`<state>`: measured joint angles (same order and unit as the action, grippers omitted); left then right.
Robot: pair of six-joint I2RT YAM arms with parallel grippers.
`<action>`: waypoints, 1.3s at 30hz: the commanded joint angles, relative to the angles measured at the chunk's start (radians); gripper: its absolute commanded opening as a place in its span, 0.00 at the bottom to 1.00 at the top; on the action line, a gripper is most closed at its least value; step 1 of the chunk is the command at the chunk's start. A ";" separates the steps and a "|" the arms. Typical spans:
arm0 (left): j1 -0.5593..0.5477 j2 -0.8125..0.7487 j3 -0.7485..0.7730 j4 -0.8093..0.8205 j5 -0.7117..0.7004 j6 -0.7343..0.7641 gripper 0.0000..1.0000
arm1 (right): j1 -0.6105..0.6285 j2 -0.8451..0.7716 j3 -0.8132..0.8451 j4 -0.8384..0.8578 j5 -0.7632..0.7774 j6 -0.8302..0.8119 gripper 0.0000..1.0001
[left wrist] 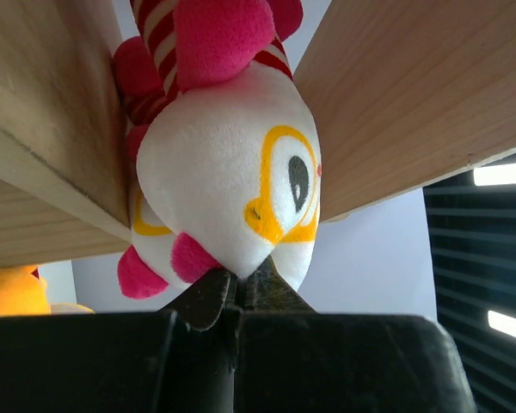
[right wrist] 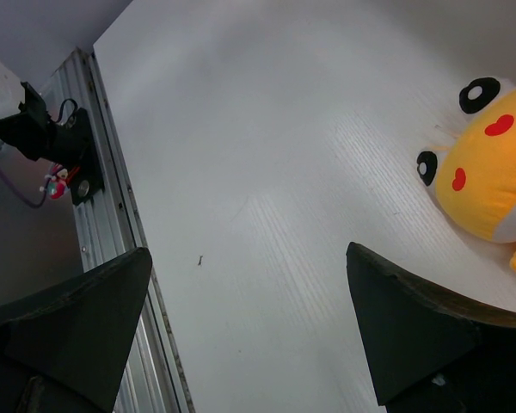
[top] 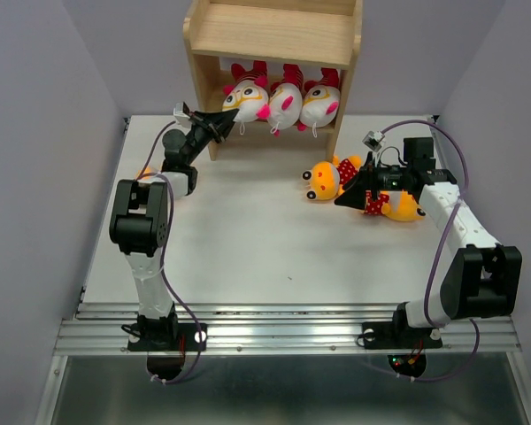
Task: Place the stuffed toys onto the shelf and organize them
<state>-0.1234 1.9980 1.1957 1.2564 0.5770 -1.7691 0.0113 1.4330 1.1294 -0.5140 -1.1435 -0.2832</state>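
The wooden shelf (top: 274, 35) stands at the back. Three white-headed striped toys lie side by side in its lower tier: left (top: 245, 99), middle (top: 286, 104), right (top: 321, 104). My left gripper (top: 223, 122) reaches to the left one; in the left wrist view my left gripper (left wrist: 239, 277) is shut on the lower edge of its white head (left wrist: 232, 172). Two yellow toys (top: 323, 180) (top: 401, 207) lie on the table at right. My right gripper (top: 350, 195) hovers over them, open and empty (right wrist: 248, 251), with a yellow head (right wrist: 490, 172) beside it.
A bit of orange plush (top: 145, 173) shows behind my left arm and at the left wrist view's lower left (left wrist: 13, 292). The shelf's side panel (left wrist: 43, 129) and board (left wrist: 413, 95) flank the held toy. The metal rail (top: 283, 323) runs along the near edge.
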 commanded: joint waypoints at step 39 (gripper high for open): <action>0.038 -0.195 -0.054 -0.091 0.110 0.181 0.99 | -0.008 -0.043 0.001 0.029 0.068 -0.024 1.00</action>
<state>-0.0895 1.9038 1.1572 1.1492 0.6525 -1.6634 0.0113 1.4330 1.1286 -0.5144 -1.1053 -0.2890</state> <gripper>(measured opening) 0.986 0.998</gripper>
